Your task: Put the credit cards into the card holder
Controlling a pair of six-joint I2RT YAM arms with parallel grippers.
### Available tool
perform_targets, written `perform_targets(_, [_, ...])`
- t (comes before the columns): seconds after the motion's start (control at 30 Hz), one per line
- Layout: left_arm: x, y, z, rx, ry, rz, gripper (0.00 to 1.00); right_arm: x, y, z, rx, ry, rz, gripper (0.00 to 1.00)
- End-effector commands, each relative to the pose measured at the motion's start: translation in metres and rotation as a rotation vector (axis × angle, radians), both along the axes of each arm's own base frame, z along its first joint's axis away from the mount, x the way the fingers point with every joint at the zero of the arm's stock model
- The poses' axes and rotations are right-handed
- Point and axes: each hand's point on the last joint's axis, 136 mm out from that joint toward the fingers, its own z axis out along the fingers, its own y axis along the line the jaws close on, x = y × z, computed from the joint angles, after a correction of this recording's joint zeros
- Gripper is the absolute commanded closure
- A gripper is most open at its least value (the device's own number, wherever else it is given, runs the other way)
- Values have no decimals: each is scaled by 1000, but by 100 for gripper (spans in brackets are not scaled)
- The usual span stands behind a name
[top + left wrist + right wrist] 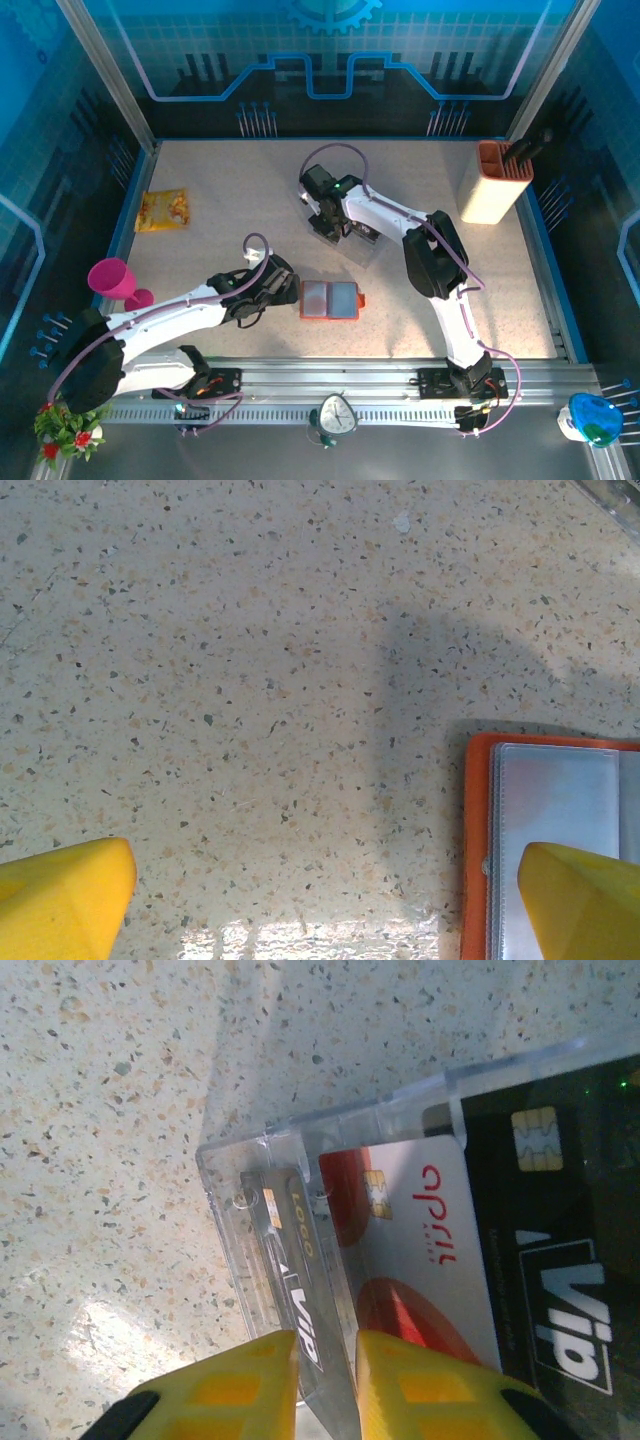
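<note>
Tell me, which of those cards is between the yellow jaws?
The black card standing on edge, with gold lettering. The white-and-red card and the other black Vip card lie flat in the clear tray.

Table (230, 180) is bare mid-left btw yellow packet (163, 210) and clear tray (330, 1130), so wide room to pass there. L gripper (325, 900) has open speckled top btw its spread fingers (60, 900), but card holder (330, 300) lies just under the R-side one. Tight spot is the tray: its walls and credit cards (430, 1250) crowd R gripper (328, 1360). Cream container (495, 185) blocks the far R corner, pink cup (112, 280) the L edge.
</note>
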Motion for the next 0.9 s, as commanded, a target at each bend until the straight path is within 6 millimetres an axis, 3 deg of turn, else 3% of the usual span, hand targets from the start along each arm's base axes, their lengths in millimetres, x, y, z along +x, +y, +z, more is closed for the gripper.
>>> perform_targets(0.0, [4, -4, 4, -5, -1, -10, 1, -3, 8, 5, 3, 2, 23, 81])
perform_targets(0.23, [4, -5, 5, -7, 0, -13, 1, -6, 9, 8, 11, 6, 37, 100])
perform_targets(0.37, [4, -5, 6, -8, 0, -16, 1, -8, 11, 19, 33, 0, 50, 100])
perform_targets(0.73, [6, -2, 13, -3, -33, -18, 1, -33, 22, 100, 210, -79, 71, 100])
perform_targets(0.87, [8, -3, 16, -5, -49, -25, 1, -47, 21, 117, 317, -89, 41, 100])
